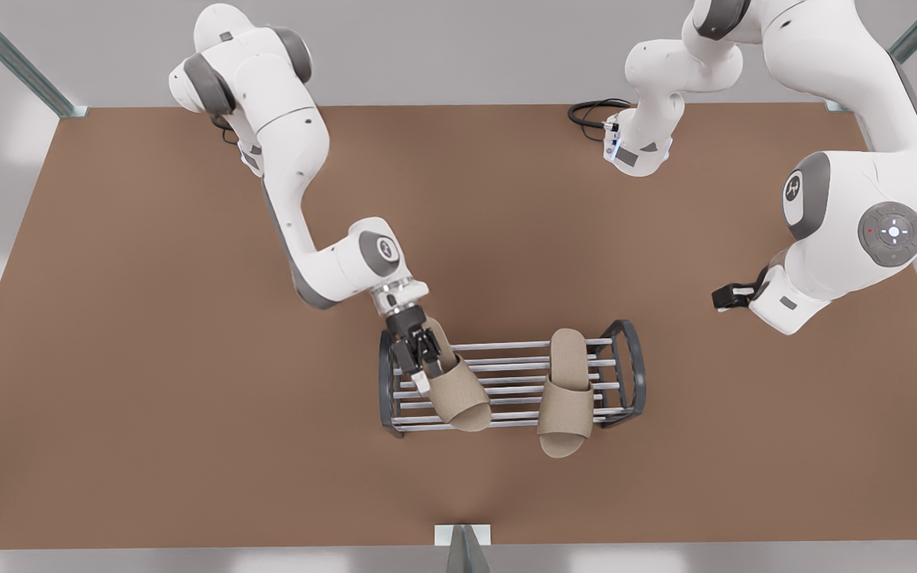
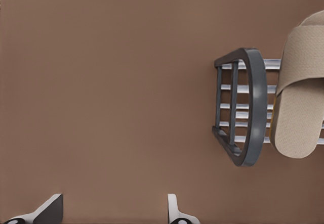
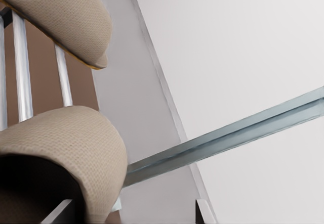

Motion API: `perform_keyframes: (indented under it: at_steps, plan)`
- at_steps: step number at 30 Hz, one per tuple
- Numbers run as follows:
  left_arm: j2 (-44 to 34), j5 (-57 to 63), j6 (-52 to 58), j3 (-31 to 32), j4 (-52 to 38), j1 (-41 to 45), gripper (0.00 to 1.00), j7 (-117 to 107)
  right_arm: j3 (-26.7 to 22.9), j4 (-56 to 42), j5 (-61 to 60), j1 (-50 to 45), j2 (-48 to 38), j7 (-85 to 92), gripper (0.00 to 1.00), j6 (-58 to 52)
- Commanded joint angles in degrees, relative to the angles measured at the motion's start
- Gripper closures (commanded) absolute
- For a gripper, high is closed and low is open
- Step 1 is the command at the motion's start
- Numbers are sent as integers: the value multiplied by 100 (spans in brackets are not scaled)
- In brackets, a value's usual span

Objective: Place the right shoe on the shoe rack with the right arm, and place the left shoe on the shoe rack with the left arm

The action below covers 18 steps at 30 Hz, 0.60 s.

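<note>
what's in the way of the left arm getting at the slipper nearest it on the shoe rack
Likely yes, nothing blocks it. The left claw hovers open over table beyond the shoe rack's end, and the near slipper lies uncovered on the rods. The right claw is at the other slipper.

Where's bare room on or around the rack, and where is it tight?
The rack has bare rods between the slipper by the right gripper and the other slipper. The table is bare all round the rack. Crowded: the rack's end at the front view's left, under that gripper. The left gripper waits beyond the other end.
</note>
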<state>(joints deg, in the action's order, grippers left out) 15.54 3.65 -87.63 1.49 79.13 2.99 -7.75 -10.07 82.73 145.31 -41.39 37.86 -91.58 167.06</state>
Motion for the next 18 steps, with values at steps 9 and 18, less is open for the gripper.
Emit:
perform_keyframes:
  at_steps: [9, 18]
  plan:
    - [-7, 4, 10, 0, -3, 0, 0, -895, 111, 823, 129, 96, -894, 8, 10, 2]
    - [-15, -5, 10, 1, -11, 0, 0, -895, 1429, 1043, -1952, 1028, -2292, 70, 15, -278]
